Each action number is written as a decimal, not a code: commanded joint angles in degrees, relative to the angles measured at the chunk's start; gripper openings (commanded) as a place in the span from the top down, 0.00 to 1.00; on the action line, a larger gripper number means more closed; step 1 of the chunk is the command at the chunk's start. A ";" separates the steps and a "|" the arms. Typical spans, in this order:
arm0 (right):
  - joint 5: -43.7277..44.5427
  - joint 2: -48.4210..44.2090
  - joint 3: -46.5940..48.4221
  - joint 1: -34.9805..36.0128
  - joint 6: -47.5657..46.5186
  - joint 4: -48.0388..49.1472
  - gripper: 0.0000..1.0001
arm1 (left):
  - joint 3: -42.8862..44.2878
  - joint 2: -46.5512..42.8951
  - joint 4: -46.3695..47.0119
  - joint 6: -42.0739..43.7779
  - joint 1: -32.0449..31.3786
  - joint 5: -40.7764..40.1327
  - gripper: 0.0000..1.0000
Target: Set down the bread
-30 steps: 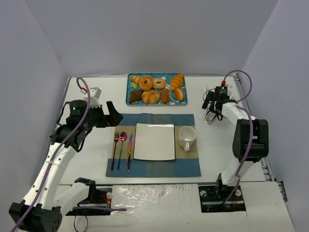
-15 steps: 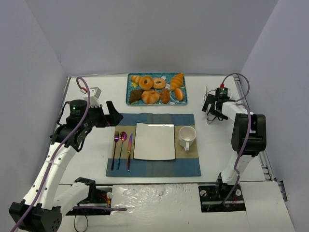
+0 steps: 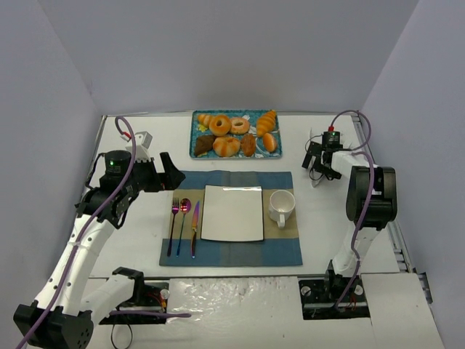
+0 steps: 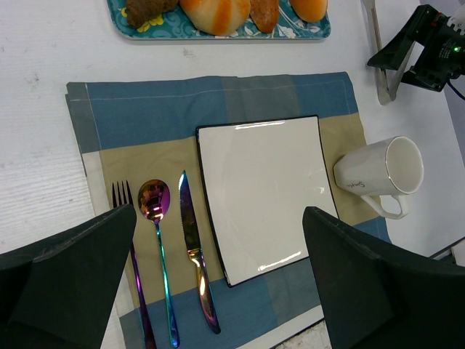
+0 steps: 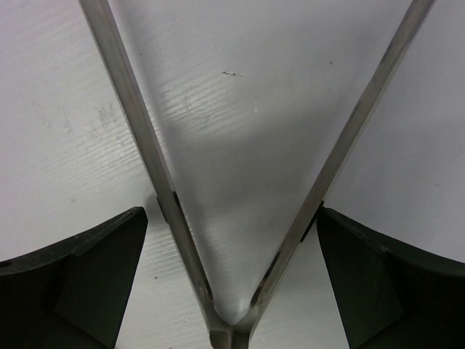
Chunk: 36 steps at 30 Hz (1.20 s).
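Observation:
The bread point(image 3: 269, 142), a small golden-orange oval roll, lies at the right end of the teal tray point(image 3: 236, 157) at the back of the table. Its lower edge shows at the top of the left wrist view point(image 4: 309, 7). My right gripper point(image 3: 317, 161) is right of the tray, low over the table and open. Its jaws point(image 5: 232, 214) straddle the metal tongs point(image 5: 138, 131), which are spread in a V. My left gripper point(image 3: 168, 173) hovers open and empty over the left side of the placemat point(image 4: 219, 211).
A blue and tan placemat point(image 3: 231, 251) holds a white square plate point(image 3: 232, 212), a fork, a spoon point(image 3: 184, 207), a knife and a white cup point(image 3: 282, 206). The tray also holds doughnuts point(image 3: 220, 125) and a ridged pastry point(image 3: 267, 121).
My right arm's elbow has risen and folded. The right gripper has shifted slightly left and toward the front over the tongs. The left arm has not moved.

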 commanded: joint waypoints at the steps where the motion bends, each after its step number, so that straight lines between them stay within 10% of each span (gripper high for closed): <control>1: 1.28 2.33 4.00 0.04 -0.43 -0.98 0.00 | 1.39 0.03 2.90 0.72 -0.34 0.26 0.03; 15: 3.65 5.25 5.13 0.13 -0.35 -1.33 0.00 | 1.48 0.30 2.81 0.89 -0.34 0.34 0.03; 36: 4.62 5.34 4.60 2.24 0.49 -1.25 0.34 | 1.30 -0.23 2.81 0.87 -0.34 0.19 0.03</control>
